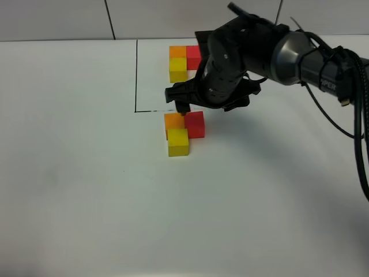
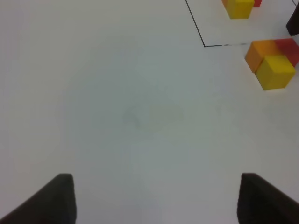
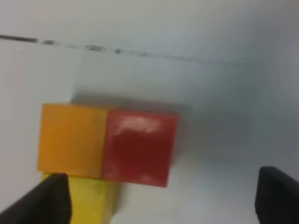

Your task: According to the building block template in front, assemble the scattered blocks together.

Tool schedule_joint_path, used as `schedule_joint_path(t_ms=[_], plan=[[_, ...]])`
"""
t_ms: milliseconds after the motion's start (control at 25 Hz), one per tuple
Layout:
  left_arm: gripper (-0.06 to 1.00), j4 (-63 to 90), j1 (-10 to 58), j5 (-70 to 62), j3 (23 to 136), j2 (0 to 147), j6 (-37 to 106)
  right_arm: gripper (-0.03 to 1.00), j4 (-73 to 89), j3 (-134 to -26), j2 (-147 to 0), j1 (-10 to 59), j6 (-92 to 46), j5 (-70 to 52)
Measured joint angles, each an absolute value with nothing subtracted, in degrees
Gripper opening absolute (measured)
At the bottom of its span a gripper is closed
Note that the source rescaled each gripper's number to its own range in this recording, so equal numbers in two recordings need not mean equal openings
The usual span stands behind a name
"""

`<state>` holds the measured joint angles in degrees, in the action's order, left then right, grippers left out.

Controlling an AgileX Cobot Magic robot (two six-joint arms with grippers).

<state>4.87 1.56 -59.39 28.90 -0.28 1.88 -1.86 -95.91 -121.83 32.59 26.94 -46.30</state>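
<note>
The template's orange [image 1: 177, 51], red [image 1: 194, 56] and yellow [image 1: 178, 70] cubes sit in an L at the back, inside a thin black drawn frame [image 1: 136, 75]. Just in front of the frame line, the loose orange cube [image 1: 173, 120], red cube [image 1: 195, 124] and yellow cube [image 1: 178, 142] sit together in an L. My right gripper [image 1: 192, 108] hovers open just above them. In the right wrist view the orange [image 3: 70, 140], red [image 3: 138, 147] and yellow [image 3: 91, 205] cubes lie between its spread fingertips [image 3: 51, 200]. My left gripper [image 2: 159, 200] is open and empty, away to the left.
The white table [image 1: 86, 173] runs wide around the blocks. The left wrist view shows the frame's corner line [image 2: 204, 45] and the loose cluster [image 2: 274, 71] far off. The right arm's cables [image 1: 360, 144] hang at the right edge.
</note>
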Motion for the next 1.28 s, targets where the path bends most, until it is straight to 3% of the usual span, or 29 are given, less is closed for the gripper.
schedule_joint_path(t_ms=[600, 880, 1280], plan=[[0.6, 4.87, 1.56, -59.39, 28.9, -0.28, 1.88, 0.64, 2.33, -95.91, -121.5, 15.34, 19.39, -48.17], [0.6, 4.87, 1.56, -59.39, 28.9, -0.28, 1.88, 0.64, -0.78, -95.06, -115.84, 13.41, 15.45, -49.83], [0.6, 4.87, 1.56, -59.39, 28.9, -0.28, 1.88, 0.64, -4.82, -72.7, -90.88, 12.6, 16.58, -40.38]])
